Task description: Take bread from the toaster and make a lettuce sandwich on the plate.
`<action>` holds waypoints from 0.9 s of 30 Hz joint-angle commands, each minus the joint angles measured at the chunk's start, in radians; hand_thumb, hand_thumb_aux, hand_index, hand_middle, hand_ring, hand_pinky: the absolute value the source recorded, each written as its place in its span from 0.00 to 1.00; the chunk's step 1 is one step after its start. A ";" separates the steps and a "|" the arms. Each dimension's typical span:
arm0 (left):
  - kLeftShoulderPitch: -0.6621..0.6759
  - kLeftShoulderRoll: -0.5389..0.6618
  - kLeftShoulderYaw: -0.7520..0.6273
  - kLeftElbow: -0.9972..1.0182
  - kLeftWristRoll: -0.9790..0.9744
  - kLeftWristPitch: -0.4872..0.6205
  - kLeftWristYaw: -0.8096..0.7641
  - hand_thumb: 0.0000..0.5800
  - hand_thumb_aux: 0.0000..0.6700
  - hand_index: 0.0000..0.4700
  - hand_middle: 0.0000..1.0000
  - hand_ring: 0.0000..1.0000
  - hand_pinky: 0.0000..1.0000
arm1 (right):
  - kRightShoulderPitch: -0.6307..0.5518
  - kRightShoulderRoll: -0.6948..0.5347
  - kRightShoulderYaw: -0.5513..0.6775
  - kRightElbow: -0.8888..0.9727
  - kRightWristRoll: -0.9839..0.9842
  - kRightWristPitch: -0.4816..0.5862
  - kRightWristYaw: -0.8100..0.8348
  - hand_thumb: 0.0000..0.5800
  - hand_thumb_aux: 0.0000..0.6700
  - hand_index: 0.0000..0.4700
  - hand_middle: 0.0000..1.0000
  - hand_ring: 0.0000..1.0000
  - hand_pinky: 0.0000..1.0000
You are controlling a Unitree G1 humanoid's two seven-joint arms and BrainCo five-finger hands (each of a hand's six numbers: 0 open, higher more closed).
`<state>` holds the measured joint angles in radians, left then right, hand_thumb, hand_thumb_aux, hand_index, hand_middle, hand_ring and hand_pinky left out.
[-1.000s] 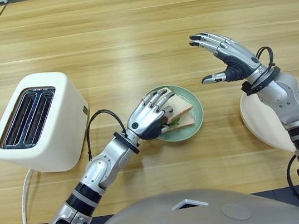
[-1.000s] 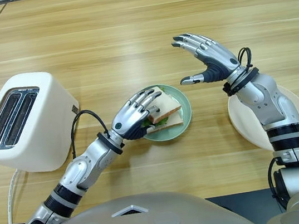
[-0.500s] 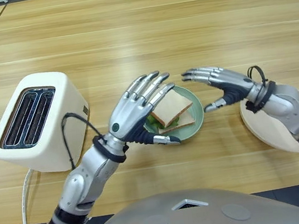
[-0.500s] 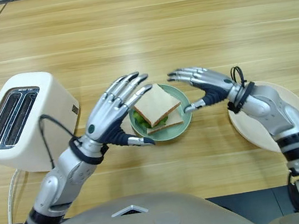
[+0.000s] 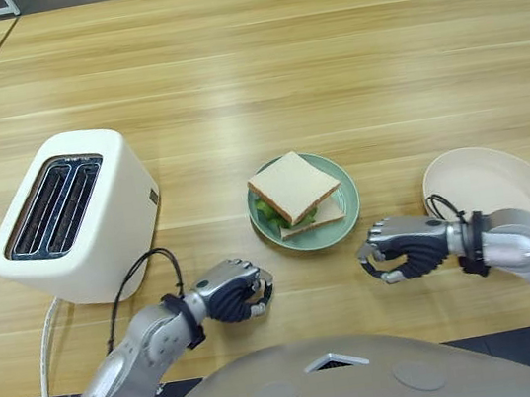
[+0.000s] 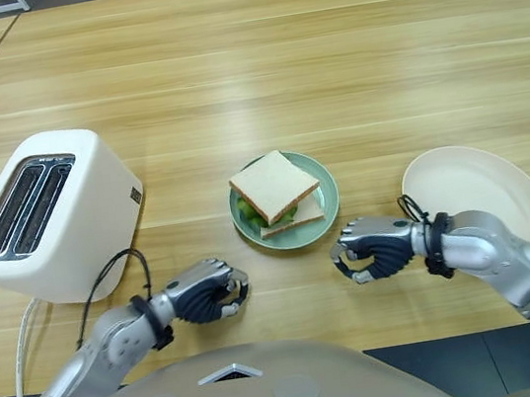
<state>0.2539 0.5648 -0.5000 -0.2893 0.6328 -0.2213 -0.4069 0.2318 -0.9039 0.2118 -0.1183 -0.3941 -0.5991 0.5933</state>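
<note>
A sandwich (image 5: 292, 189) of two bread slices with green lettuce between them lies on the small green plate (image 5: 343, 223) at the table's middle. The cream toaster (image 5: 74, 219) stands at the left, both slots dark, with no bread showing in them. My left hand (image 5: 229, 292) rests low near the front edge, left of the plate, fingers curled into a fist holding nothing. My right hand (image 5: 402, 247) sits just right of and below the plate, also curled shut and holding nothing. Neither hand touches the plate.
A cream bowl-like plate (image 5: 497, 194) sits at the right, partly behind my right forearm. The toaster's white cord (image 5: 47, 353) runs off the front edge at the left. Bare wooden tabletop stretches behind the plate.
Both hands drew back from the sandwich toward the front edge and curled from open into fists. The sandwich stays on the green plate. The view has shifted slightly.
</note>
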 commanded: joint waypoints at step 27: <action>0.015 -0.160 0.174 -0.222 -0.151 0.023 0.336 0.00 0.00 0.00 0.00 0.00 0.00 | -0.183 0.171 -0.126 0.039 0.133 0.014 -0.405 0.00 0.00 0.00 0.00 0.00 0.00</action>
<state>0.0222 0.4163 -0.4200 -0.1965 0.6866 -0.2074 -0.0507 -0.1243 -0.6938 0.2100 0.1502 -0.5196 -0.6406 0.1158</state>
